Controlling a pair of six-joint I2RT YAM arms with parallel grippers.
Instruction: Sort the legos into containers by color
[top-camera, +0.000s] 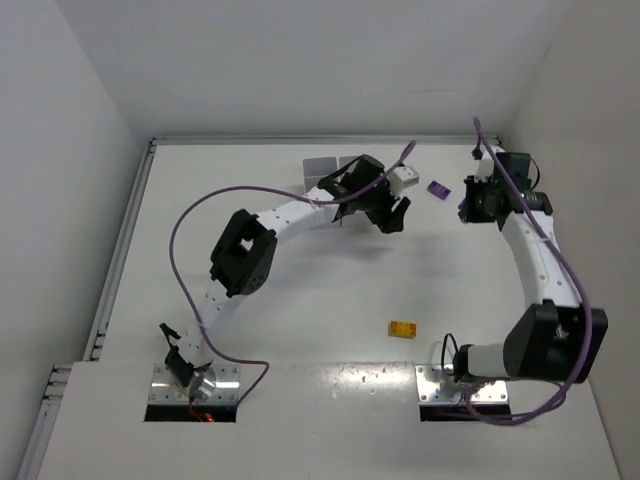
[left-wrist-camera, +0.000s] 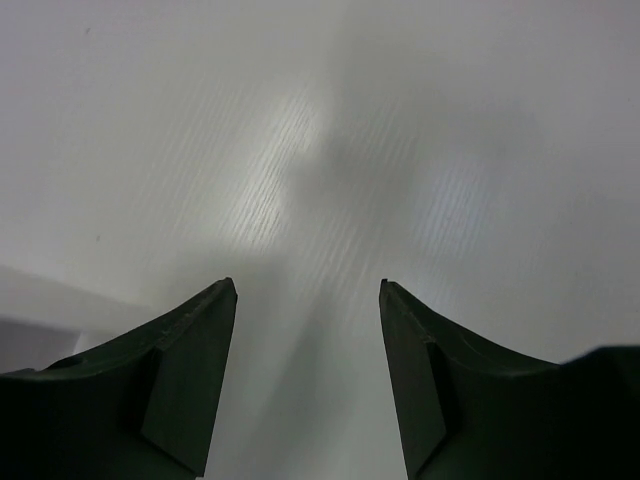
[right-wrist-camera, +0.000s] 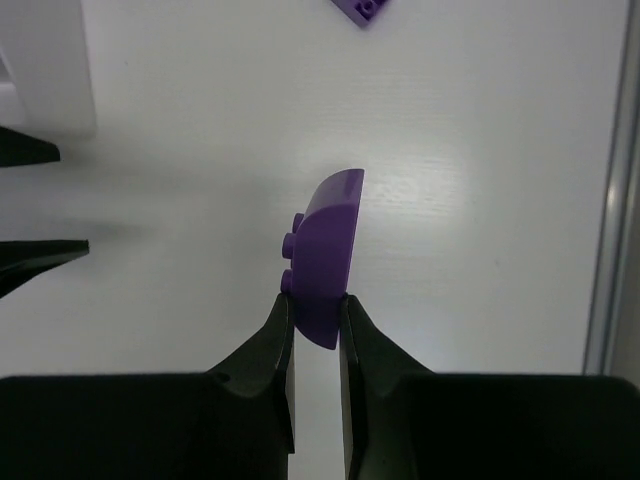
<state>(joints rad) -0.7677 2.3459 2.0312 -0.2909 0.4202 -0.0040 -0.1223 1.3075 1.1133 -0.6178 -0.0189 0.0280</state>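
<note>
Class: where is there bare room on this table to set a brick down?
Free: the wide strip between the table's left edge and the left arm; the middle between it and the right arm, beyond the yellow brick. Crowded: the far edge, where tray, left gripper, loose purple brick and right gripper with its held purple brick cluster.

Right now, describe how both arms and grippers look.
The left arm and right arm have white links and boxy black joints, each trailing a purple cable. The left gripper and right gripper have black, tapering fingers. Shiny metal plates hold the bases.
</note>
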